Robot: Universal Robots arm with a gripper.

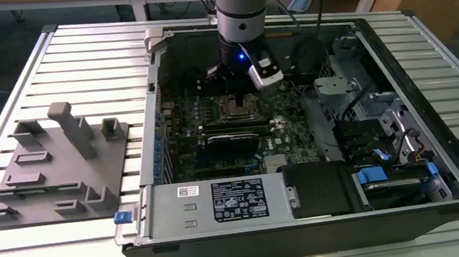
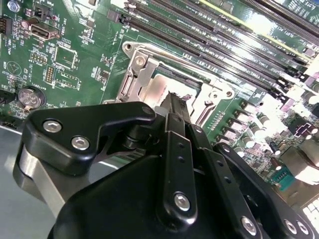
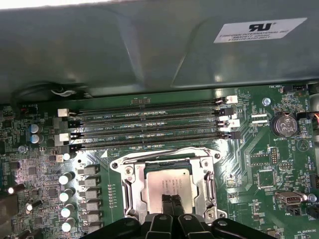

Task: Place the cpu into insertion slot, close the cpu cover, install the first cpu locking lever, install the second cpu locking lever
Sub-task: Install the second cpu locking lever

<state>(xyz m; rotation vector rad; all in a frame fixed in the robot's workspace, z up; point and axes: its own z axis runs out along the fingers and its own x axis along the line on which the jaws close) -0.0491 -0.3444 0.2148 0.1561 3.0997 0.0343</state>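
The cpu (image 3: 167,180), a dull silver-tan square, lies flat in the insertion slot (image 3: 205,164) on the green motherboard. The cpu cover (image 3: 130,186), a silver frame plate, lies down around it, and the chip's top shows through its window. My gripper (image 3: 172,204) is shut, its two black fingertips side by side on the chip's edge, with nothing between them. In the second wrist view the fingers (image 2: 175,107) reach down onto the socket, hiding part of the cpu (image 2: 155,92). In the exterior view the gripper (image 1: 234,85) hangs just behind the cpu (image 1: 240,106) inside the open computer case.
Long black memory slots (image 3: 149,127) run beside the socket, with the grey case wall (image 3: 149,50) beyond them. Capacitors (image 3: 67,196) and a coin battery (image 3: 284,124) flank the socket. A power supply (image 1: 219,202) and drive cage (image 1: 380,120) crowd the case. A grey fixture (image 1: 56,164) sits outside.
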